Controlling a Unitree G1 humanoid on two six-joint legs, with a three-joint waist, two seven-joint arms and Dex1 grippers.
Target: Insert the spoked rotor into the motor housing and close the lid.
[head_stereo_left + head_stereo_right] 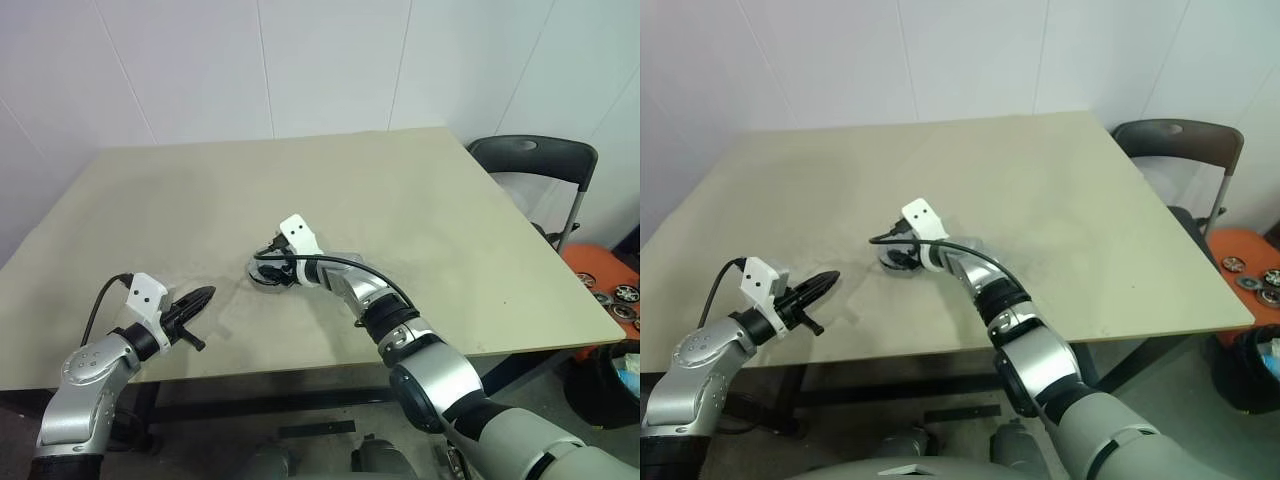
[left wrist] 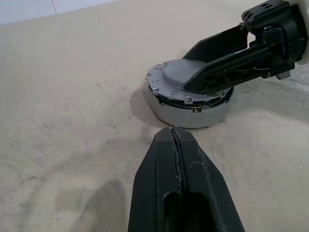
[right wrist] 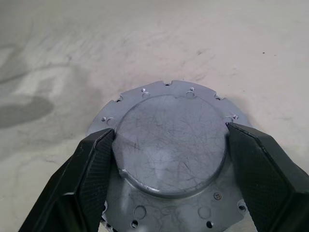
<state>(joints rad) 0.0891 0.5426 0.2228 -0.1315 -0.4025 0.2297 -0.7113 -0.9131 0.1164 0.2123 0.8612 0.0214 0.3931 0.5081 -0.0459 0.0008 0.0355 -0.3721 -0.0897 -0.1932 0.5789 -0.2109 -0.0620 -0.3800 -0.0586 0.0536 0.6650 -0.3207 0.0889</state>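
The lid (image 3: 170, 145) is sitting on top of the motor housing (image 2: 190, 112) near the middle of the table (image 1: 420, 210), with the rotor presumably inside, hidden. The right gripper (image 3: 169, 159) is straddling the lid's raised round centre, its fingers (image 3: 89, 179) spread wide and touching or nearly touching the boss on either side; whether they are actually squeezing it is hard to tell.

Risk: in the left wrist view the lid is looking slightly tilted on the housing, so pressing down off-centre could be jamming it cocked, or skidding the loose housing across the smooth tabletop. Pulling away while the pads are still rubbing the boss could be lifting or twisting the lid off its seat.

Materials: the lid is a dull grey scratched metal disc, notched at the rim and ringed with small holes. The housing is a short polished silver cylinder. The finger pads are black, finely ribbed. The table is matte beige, scuffed.

The left gripper (image 1: 196, 300) is hanging well apart, fingers pressed together, holding nothing
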